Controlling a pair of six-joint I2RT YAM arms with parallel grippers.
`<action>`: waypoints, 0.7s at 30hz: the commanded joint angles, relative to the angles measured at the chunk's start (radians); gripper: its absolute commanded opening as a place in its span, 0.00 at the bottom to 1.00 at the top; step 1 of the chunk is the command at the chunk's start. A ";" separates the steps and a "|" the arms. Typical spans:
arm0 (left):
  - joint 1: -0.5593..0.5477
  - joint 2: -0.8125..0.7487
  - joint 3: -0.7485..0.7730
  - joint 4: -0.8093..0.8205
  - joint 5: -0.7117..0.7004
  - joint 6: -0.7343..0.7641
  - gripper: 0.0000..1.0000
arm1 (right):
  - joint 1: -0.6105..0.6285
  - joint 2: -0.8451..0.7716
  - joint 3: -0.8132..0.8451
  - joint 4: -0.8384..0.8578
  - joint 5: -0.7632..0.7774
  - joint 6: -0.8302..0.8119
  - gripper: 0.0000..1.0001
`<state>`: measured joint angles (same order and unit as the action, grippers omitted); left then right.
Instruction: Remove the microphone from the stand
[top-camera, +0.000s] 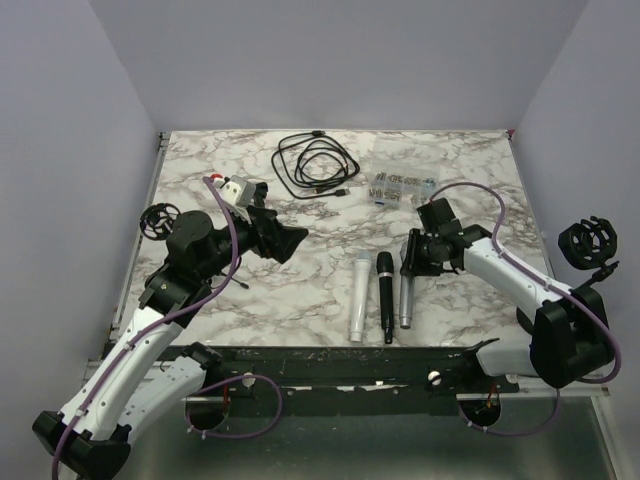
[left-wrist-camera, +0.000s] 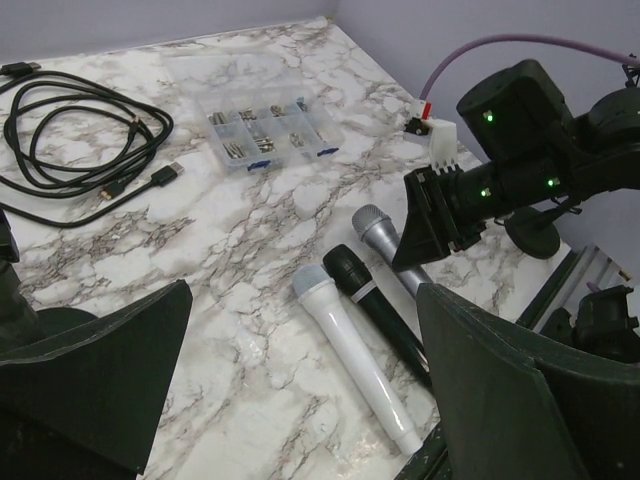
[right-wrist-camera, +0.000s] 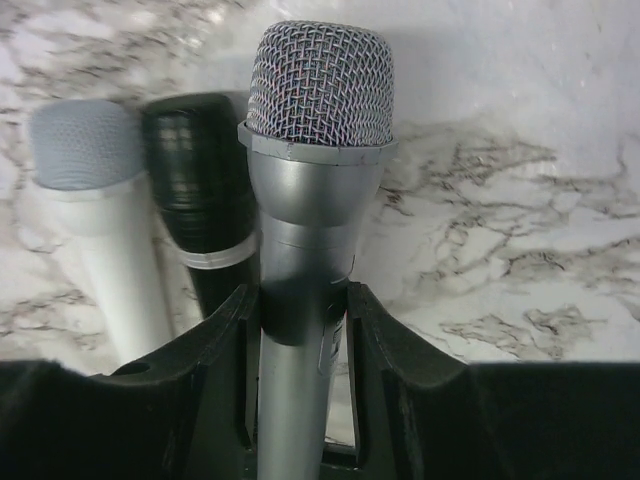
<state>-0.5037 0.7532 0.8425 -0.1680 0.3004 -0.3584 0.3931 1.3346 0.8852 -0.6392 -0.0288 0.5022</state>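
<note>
Silver microphone (right-wrist-camera: 315, 200): held just above the desk (top-camera: 300, 290), a little apart from the black microphone (top-camera: 385, 295) in a row with the white microphone (top-camera: 357, 297). It is well apart from any stand (top-camera: 588, 243) but still held, so the move isn't done.
Right end effector (right-wrist-camera: 303, 300): narrow, clasping the silver microphone just below its mesh head, likely to lay it in the row.
Right arm: reaches low, wrist in line with the handle.
Left end effector (left-wrist-camera: 305, 290): wide, empty, raised aside.

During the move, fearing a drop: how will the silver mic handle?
The silver mic looks rigid, so it likely won't flex. Its smooth round body may slip or swivel between the right gripper's fingers. Once lying flat beside the black mic, it could roll if nudged.
</note>
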 joint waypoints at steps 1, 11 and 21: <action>0.017 0.005 0.032 -0.013 0.017 0.000 0.99 | 0.023 -0.005 -0.088 0.081 0.083 0.061 0.01; 0.035 0.000 0.029 -0.007 0.029 -0.006 0.99 | 0.052 0.090 -0.132 0.122 0.137 0.076 0.02; 0.035 0.001 0.028 -0.004 0.038 -0.010 0.99 | 0.080 0.093 -0.161 0.145 0.143 0.102 0.21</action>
<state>-0.4767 0.7586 0.8433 -0.1677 0.3092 -0.3607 0.4557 1.3956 0.7670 -0.4942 0.0795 0.5823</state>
